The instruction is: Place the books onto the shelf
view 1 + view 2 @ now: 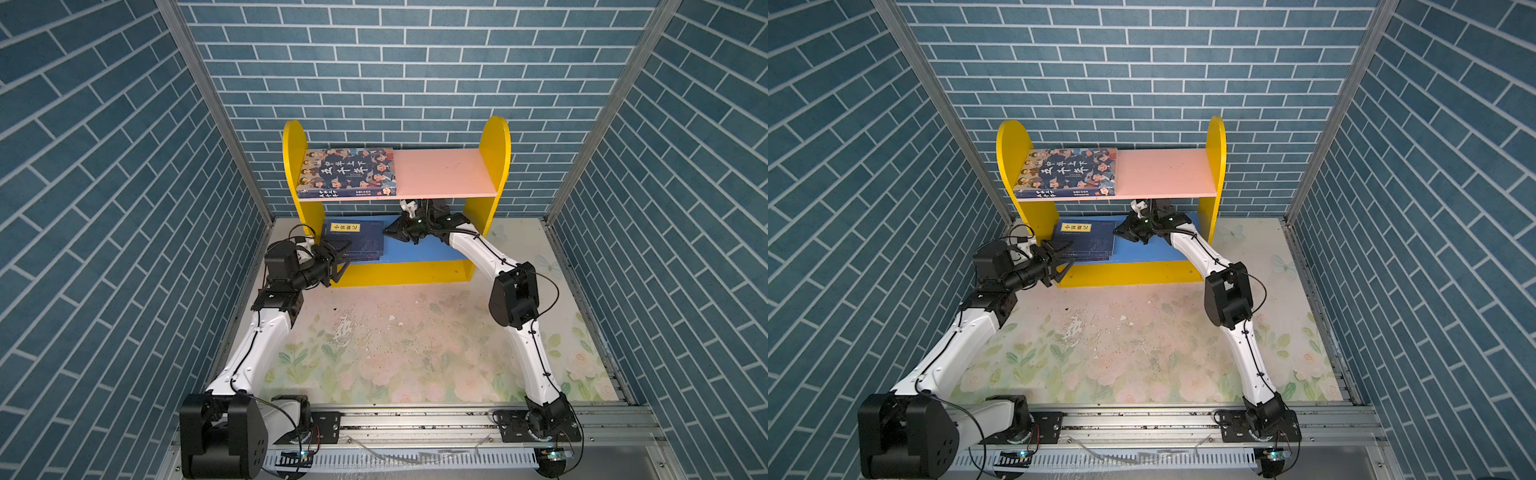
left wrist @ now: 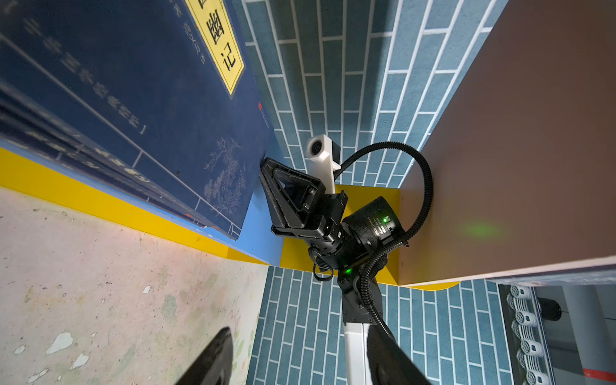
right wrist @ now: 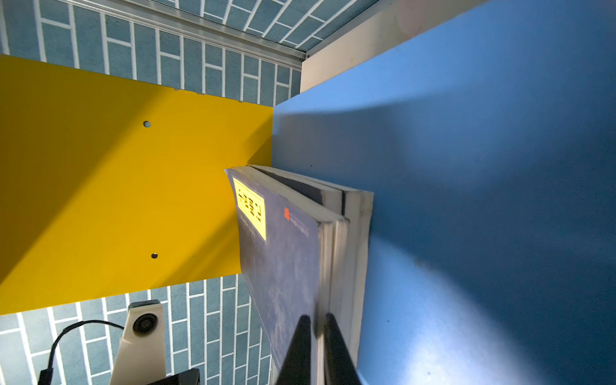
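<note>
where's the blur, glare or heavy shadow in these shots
Left wrist view: a green glow sits on the underside of the pink board, and the near edge of the navy books smears. Right wrist view: a broad shadow crosses the blue board; the right gripper is soft. Both top views: sharp, that board partly shaded.

Thick book [image 1: 347, 172], flat at the left end of the pink upper board [image 1: 444, 172]: white cover title 中华上下五千年; spine print too small to read.
Top thin navy book [image 1: 357, 245], left on the blue lower board [image 1: 419, 249]: yellow label [image 1: 344, 227] reads 小窗幽记. Small red mark [image 2: 260, 106] on the same cover: illegible.
</note>
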### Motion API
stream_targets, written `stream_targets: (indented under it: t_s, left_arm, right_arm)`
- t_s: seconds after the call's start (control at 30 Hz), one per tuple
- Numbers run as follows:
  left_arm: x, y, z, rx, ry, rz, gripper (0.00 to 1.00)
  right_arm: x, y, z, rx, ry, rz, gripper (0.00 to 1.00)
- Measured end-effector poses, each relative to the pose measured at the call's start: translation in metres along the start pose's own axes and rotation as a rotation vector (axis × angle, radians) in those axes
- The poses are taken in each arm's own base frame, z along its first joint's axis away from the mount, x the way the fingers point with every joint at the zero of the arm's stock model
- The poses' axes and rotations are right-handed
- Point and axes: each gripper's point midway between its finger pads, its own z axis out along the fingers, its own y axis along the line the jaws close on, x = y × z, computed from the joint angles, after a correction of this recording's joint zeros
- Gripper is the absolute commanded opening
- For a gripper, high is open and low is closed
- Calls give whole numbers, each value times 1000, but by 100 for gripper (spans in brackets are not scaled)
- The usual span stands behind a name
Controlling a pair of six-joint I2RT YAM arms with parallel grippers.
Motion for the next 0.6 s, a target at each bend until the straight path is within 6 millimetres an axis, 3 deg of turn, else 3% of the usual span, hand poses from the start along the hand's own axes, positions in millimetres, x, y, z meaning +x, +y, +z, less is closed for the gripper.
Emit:
stream_targets:
  t_s: [0.4, 0.6]
  left_arm:
    - [0, -1, 0, 4, -1, -3, 65]
    - [-7, 4, 2, -4, -11, 15, 64]
  right_arm:
    - [1, 2, 9, -2, 11, -4, 10]
    - [2, 1, 9, 1, 13, -2, 18]
